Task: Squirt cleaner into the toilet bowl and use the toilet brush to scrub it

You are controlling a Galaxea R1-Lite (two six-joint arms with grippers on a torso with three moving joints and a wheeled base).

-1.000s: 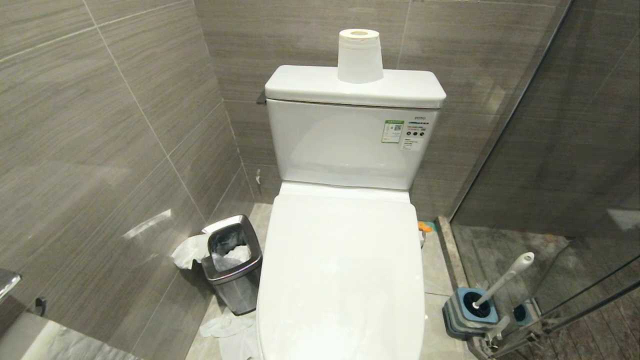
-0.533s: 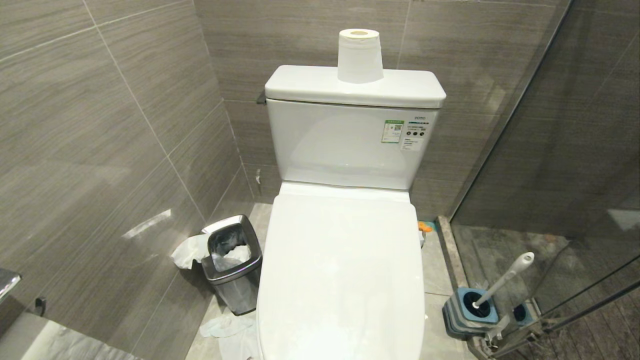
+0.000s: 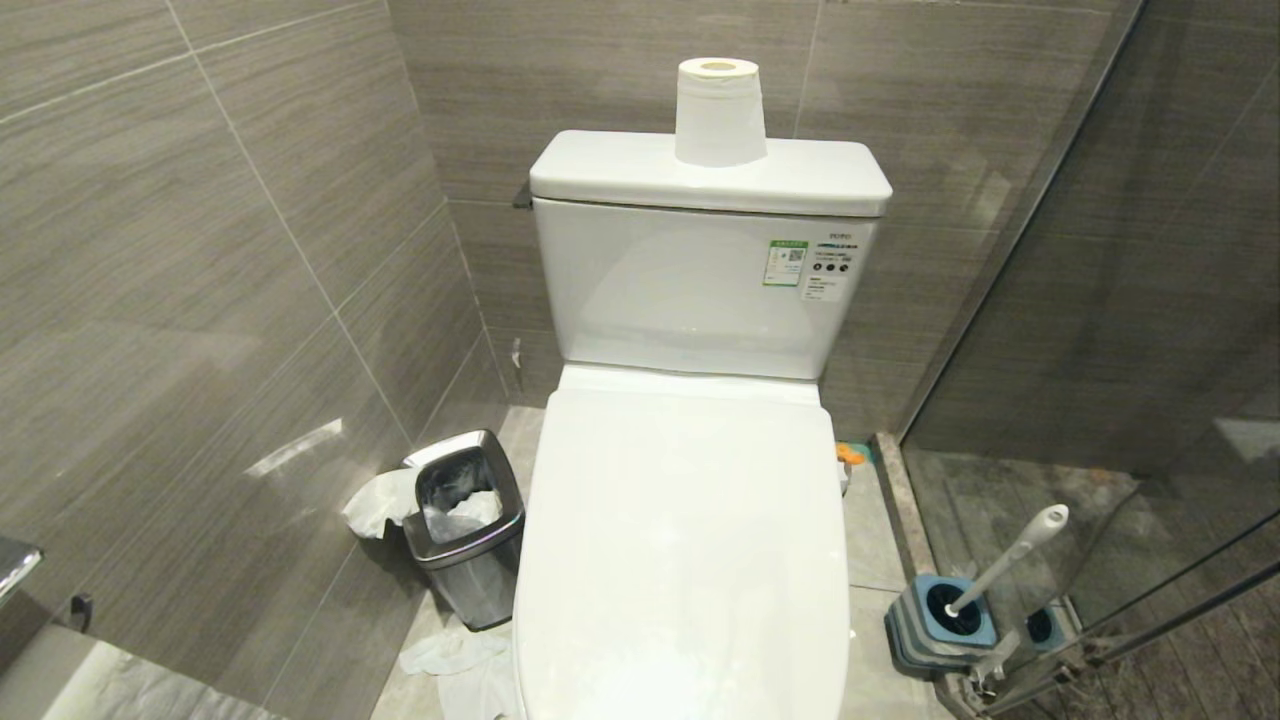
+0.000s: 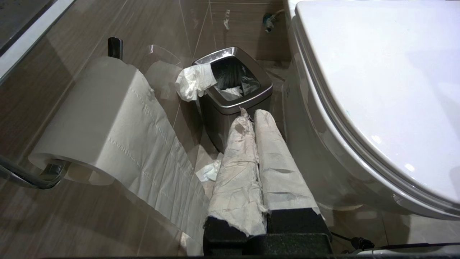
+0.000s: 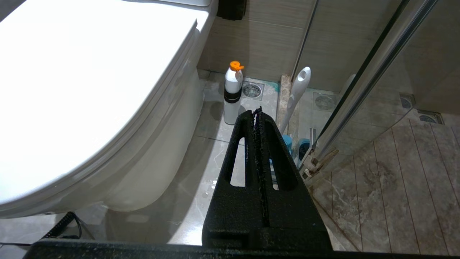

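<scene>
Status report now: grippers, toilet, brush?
Left gripper and right gripper shut, empty, low beside toilet bowl. Lid down over it. Toilet brush in its holder.

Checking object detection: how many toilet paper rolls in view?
2. One roll stands upright on the cistern lid; the other roll hangs on the wall holder near the bin. Others may be hidden.
</scene>
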